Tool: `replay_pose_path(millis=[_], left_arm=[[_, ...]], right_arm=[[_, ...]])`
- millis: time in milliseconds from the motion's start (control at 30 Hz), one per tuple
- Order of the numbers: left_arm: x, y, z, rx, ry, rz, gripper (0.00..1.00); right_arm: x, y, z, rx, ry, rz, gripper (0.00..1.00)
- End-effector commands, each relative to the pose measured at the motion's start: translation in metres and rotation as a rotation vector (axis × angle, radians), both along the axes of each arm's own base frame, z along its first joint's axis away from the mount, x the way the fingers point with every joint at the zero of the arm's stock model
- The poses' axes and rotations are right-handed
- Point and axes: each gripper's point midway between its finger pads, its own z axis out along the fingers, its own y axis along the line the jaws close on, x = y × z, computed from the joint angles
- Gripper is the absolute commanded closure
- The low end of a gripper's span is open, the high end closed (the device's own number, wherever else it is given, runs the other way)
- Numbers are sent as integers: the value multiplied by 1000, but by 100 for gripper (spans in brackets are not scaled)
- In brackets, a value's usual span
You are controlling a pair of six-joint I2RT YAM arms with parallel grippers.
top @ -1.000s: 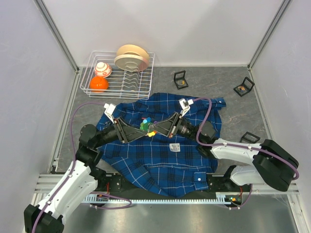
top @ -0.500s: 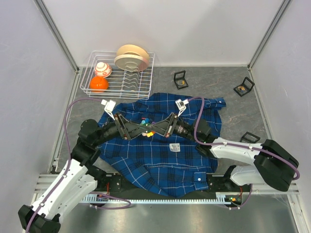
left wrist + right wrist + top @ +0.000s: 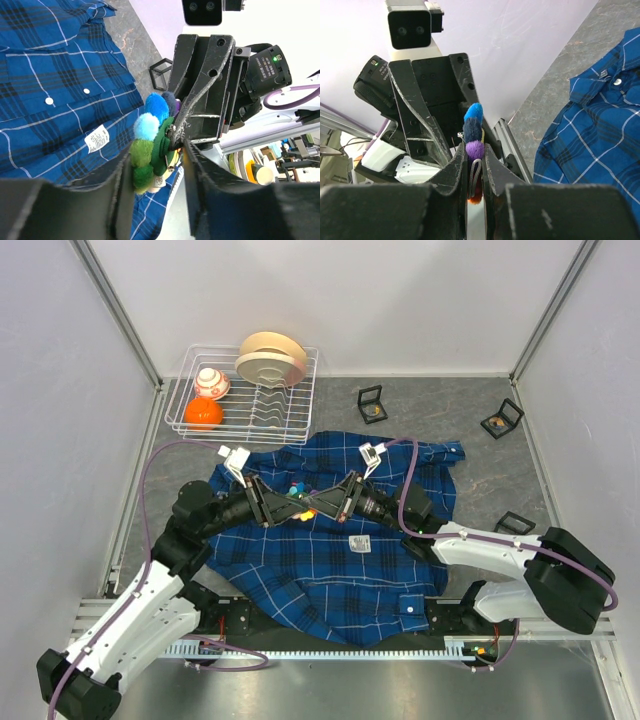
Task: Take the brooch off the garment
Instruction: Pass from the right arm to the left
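Since a second ago the left gripper has pushed further in towards the right one, and their meeting point has drifted slightly towards the far edge of the bench. It is open around the pom-pom face of the brooch, probably to steady it. The brooch hangs between both grippers above the far half of the garment, apparently clear of the cloth. The right gripper pinches the brooch's thin back, likely so the pin stays controlled.

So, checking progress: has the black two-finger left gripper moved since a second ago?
Yes. The left gripper has shifted slightly to the right in the top view, toward the right gripper.
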Motion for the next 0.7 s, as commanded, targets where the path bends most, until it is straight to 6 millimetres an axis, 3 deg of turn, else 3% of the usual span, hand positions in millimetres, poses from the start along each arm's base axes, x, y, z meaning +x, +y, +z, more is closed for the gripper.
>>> replay_pose_path(millis=[0, 33, 67, 167, 667], left_arm=[[1, 2, 21, -10, -98, 8, 58], [1, 2, 21, -9, -97, 7, 61], [0, 1, 19, -10, -89, 4, 69], [-2, 1, 20, -15, -89, -4, 76], [-5, 6, 20, -38, -75, 22, 84]], right_arm=[[-1, -3, 34, 68, -69, -16, 100], [-1, -3, 37, 79, -74, -15, 100], [-3, -3, 38, 83, -79, -9, 100], [-3, -6, 38, 97, -76, -14, 100], [-7, -11, 34, 126, -67, -8, 100]])
